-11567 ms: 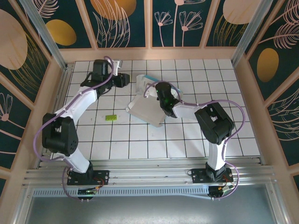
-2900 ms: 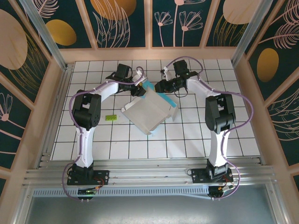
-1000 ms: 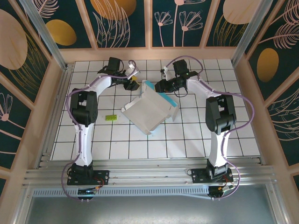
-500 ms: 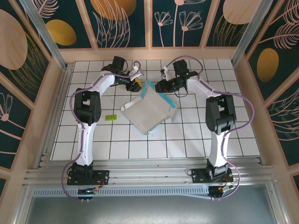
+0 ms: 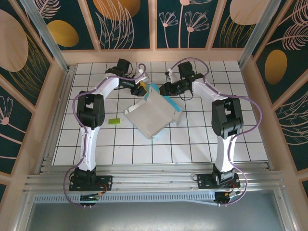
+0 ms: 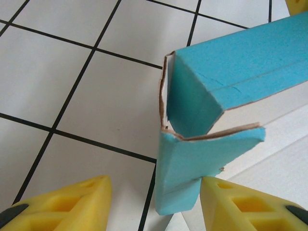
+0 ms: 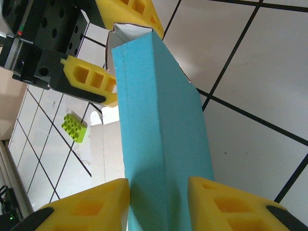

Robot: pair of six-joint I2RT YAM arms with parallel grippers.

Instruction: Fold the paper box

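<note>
Wall pinched, corner flap untucked.
Our right jaws clamp the raised teal wall of the paper box [image 5: 156, 113], whose far edge lies between both jaws; our left jaws stand apart astride its corner flap [image 6: 178, 187], off-centre. Closing so, we judge, could crease or tear it. A lime-green block [image 5: 114, 121], well off the left jaws, obstructs nothing.

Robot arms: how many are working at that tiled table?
2. The left arm rises along the left side of the table and bends in to the paper box at its far-left corner. The right arm mirrors it, reaching the box's far edge. None seems hidden.
</note>
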